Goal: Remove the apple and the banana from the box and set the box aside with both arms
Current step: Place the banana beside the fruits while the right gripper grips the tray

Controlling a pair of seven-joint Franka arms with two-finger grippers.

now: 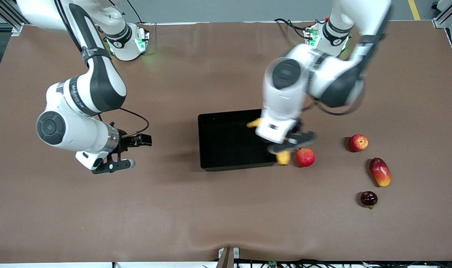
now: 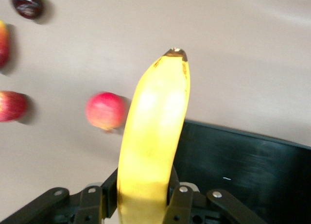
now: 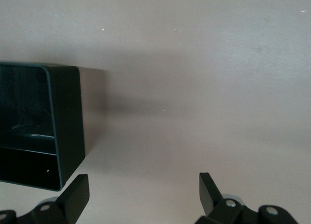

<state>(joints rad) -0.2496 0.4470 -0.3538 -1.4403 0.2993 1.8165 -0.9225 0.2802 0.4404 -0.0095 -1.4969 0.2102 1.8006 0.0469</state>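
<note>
While the left end effector [image 1: 291,143] is clamped on the banana [image 2: 153,136], it hangs over the box [image 1: 226,149] edge toward the left arm's end, w/ a pomegranate [image 1: 305,157] just beside. Apple [image 1: 358,143] lies on the bench [image 1: 211,216], apart. Right end effector [image 1: 126,152] waits over bare bench, fingers apart.

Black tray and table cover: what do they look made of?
Black tray: likely hard plastic, glossy; its walls and floor reflect light in both wrist views. Table cover: matte brown sheet, maybe cloth or paper; slight ripples near the front edge, no shine.
</note>
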